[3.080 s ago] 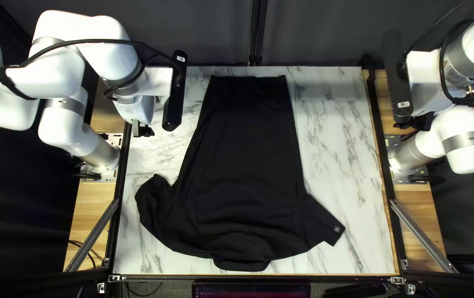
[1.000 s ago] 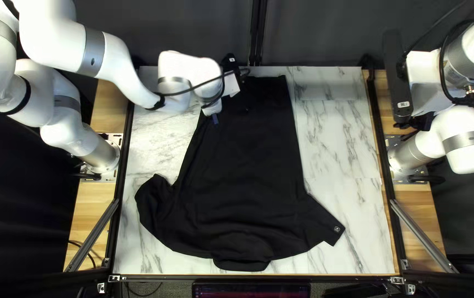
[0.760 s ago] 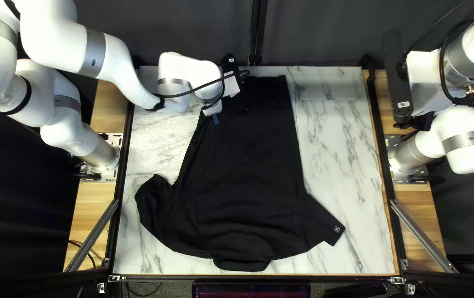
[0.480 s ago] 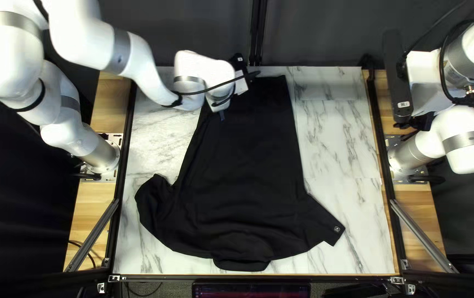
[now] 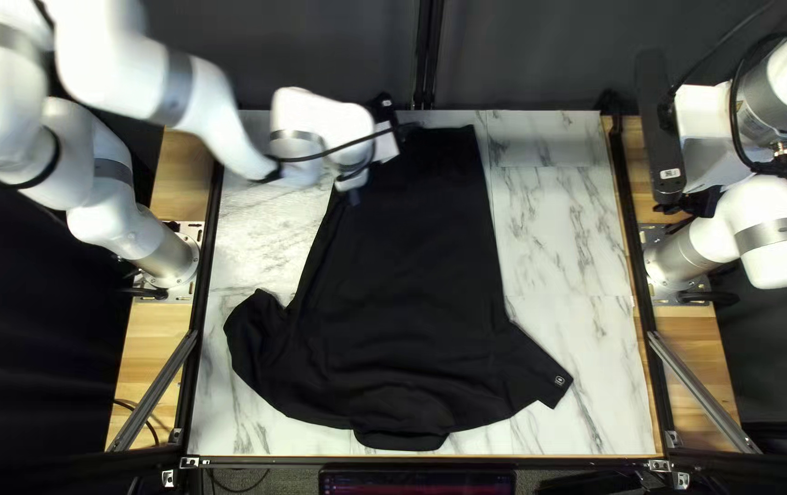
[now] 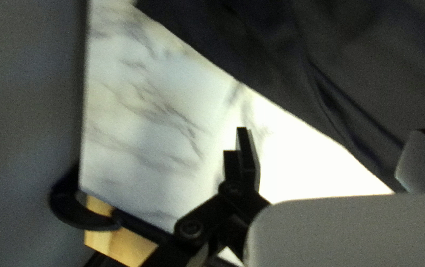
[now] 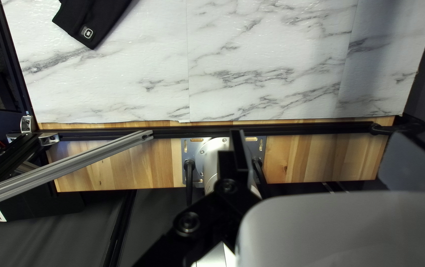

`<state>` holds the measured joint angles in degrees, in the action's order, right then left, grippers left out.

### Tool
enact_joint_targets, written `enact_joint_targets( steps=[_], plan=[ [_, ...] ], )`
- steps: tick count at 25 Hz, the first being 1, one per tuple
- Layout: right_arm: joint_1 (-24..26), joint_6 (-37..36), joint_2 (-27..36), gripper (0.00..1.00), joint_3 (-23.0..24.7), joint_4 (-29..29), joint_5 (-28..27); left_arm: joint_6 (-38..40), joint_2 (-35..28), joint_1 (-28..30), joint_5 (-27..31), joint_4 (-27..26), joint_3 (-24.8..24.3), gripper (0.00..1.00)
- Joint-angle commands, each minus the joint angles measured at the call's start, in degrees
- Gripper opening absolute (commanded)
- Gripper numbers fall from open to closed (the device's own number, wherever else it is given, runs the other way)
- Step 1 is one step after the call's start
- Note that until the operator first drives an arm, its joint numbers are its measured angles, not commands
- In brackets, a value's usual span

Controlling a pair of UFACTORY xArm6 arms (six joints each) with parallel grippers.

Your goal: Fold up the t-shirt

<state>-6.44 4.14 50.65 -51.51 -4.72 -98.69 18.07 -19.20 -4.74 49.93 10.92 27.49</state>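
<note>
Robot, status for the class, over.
Left tool open by shirt edge. Right tool open, away from shirt. Shirt unfolded. Left arm covers part of it.

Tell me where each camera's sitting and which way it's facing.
Top left view: above the table's near edge, slanting down across the tabletop and shirt; shows both arms, left and right.
Left wrist view: on the left wrist, facing along the open left tool toward the shirt's side edge.
Right wrist view: on the right wrist, facing along the open right tool toward the right arm's base and tabletop edge.
Shared: the top left and right wrist views both show the sleeve end with its small badge.
</note>
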Motion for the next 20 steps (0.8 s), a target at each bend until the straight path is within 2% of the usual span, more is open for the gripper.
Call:
enact_joint_targets(
  steps=[1,4,6,12,14,17,20],
  plan=[
    [0.0,0.0,0.0,1.0,0.0,0.0,0.0,5.7,0.6,8.6,-2.0,-4.5,-2.8,1.0],
    [0.0,0.0,0.0,1.0,0.0,0.0,0.0,9.7,0.2,15.9,0.1,-7.6,-2.0,1.0],
    [0.0,0.0,0.0,1.0,0.0,0.0,0.0,8.9,-4.3,18.2,3.9,-8.8,-2.7,1.0],
    [0.0,0.0,0.0,1.0,0.0,0.0,0.0,8.9,-4.3,18.2,3.9,-8.8,-2.7,1.0],
    [0.0,0.0,0.0,1.0,0.0,0.0,0.0,6.2,-5.1,16.5,-0.5,-10.6,-5.8,1.0],
    [0.0,0.0,0.0,1.0,0.0,0.0,0.0,7.2,-5.7,17.2,-6.7,-13.3,-9.8,1.0],
    [0.0,0.0,0.0,1.0,0.0,0.0,0.0,12.9,-5.7,22.1,-11.9,-16.8,-10.8,1.0]
  ],
)
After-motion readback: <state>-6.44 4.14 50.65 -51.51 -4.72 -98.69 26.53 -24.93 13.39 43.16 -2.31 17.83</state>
